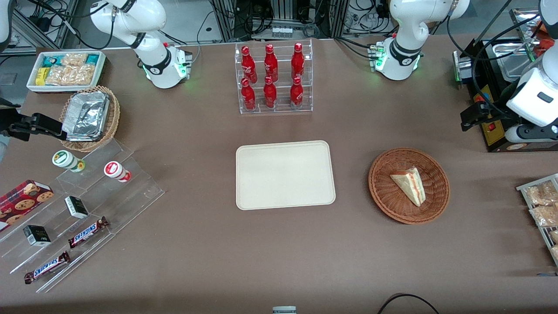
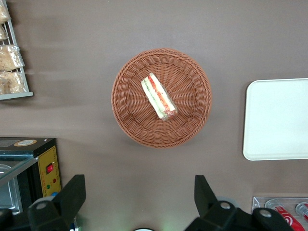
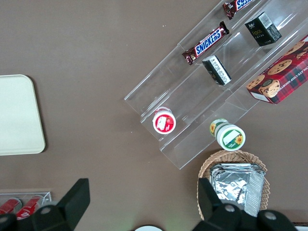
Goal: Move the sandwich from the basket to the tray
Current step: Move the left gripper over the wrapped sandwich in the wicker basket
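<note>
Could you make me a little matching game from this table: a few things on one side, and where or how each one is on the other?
Things:
1. triangular white-bread sandwich
2. flat cream rectangular tray
3. red bottles
4. left arm's gripper

States:
A. standing in a clear tiered rack
B. open, high above the table, holding nothing
C. lying in the round reddish-brown wicker basket
D. bare, nothing on it

Pairs: 1-C, 2-D, 3-A, 4-B

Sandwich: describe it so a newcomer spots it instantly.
Beside the cream tray, toward the working arm's end, sits a round reddish-brown basket. The sandwich lies in it: a pale bread wedge with red-green filling. The open gripper hovers above.
</note>
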Robot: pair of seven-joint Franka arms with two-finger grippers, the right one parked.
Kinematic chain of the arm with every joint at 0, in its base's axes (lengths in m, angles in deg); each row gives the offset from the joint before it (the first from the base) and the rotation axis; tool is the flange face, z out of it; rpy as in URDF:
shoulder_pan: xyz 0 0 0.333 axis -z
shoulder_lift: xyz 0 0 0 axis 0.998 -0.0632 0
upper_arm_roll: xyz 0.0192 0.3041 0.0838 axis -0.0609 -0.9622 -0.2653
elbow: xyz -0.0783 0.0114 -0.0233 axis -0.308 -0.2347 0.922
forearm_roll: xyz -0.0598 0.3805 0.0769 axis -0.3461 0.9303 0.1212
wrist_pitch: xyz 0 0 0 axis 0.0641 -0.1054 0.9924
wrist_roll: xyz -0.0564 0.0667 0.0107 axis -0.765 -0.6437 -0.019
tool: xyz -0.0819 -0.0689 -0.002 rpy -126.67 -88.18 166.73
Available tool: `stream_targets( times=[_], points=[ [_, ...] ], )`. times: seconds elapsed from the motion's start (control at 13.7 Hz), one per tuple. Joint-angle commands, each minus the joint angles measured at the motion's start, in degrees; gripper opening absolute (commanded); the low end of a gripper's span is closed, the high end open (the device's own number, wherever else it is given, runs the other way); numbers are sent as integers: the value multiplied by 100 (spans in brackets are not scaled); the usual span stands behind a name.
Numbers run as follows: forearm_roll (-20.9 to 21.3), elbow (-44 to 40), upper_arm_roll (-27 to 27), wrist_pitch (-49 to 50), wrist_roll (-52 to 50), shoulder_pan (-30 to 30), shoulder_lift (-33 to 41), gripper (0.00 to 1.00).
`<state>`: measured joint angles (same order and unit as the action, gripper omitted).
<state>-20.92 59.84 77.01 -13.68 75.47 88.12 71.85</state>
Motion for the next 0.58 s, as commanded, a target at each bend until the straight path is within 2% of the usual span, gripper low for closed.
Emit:
stream_targets(
  times=[0.0, 0.22, 0.36, 0.51],
  points=[
    [92, -108, 28, 18, 54, 54, -32, 100],
    [91, 5, 89, -139, -17, 63, -171, 100],
    [65, 810, 133, -953, -191, 72, -120, 100],
    [65, 1724, 300, -1981, -883, 72, -23, 100]
  ],
)
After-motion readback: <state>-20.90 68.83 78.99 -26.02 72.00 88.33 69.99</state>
